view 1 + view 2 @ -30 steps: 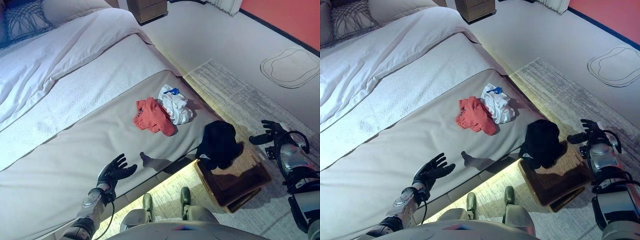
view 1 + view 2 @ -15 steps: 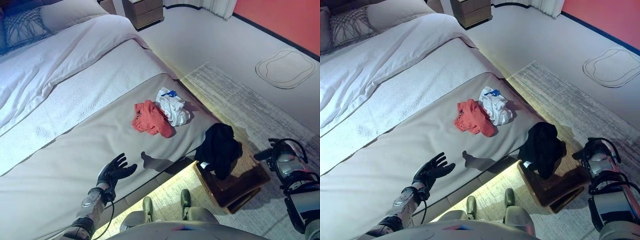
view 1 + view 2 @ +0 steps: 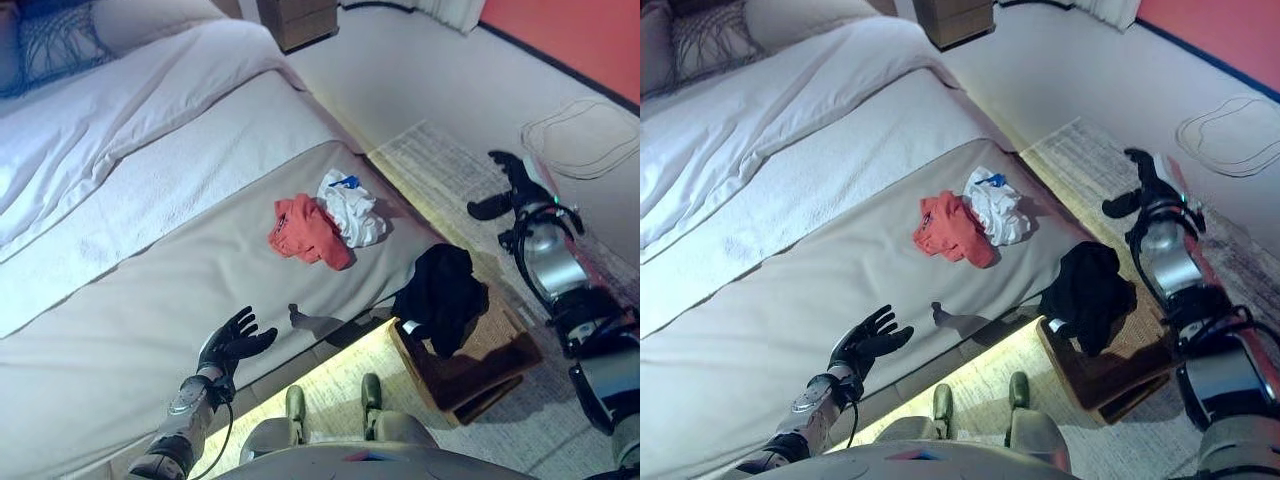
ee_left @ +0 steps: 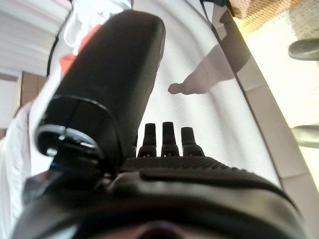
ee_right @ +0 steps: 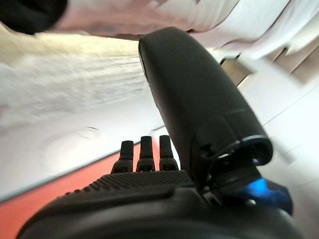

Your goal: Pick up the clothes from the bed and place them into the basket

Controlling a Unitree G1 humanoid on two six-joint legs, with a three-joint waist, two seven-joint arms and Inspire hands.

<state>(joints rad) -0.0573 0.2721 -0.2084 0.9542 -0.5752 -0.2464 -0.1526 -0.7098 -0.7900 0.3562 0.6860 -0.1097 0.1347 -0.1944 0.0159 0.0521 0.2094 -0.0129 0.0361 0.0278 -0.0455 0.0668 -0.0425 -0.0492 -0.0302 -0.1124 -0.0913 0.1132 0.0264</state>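
On the grey cover at the foot of the bed (image 3: pixel 150 300), lying crumpled side by side and touching: an orange garment (image 3: pixel 308 232) and a white garment (image 3: pixel 352 208) with a small blue patch, both near the bed's edge. Just beyond that edge, on the pale rug (image 3: pixel 450 180), sitting with a black garment (image 3: pixel 438 293) draped over its far rim and spilling inside: the brown wicker basket (image 3: pixel 480 360). Hovering low over the near part of the cover, well apart from the two garments, with fingers spread and straight, holding nothing: the left hand (image 3: pixel 232 345). Hanging raised over the rug past the basket, fingers extended and apart, empty as well: the right hand (image 3: pixel 505 185). Lying between the left hand and the clothes, only bare cover. Further off, showing beside the bed's head: a white duvet (image 3: pixel 120 110), a patterned pillow (image 3: pixel 55 45) and a wooden nightstand (image 3: pixel 300 15).
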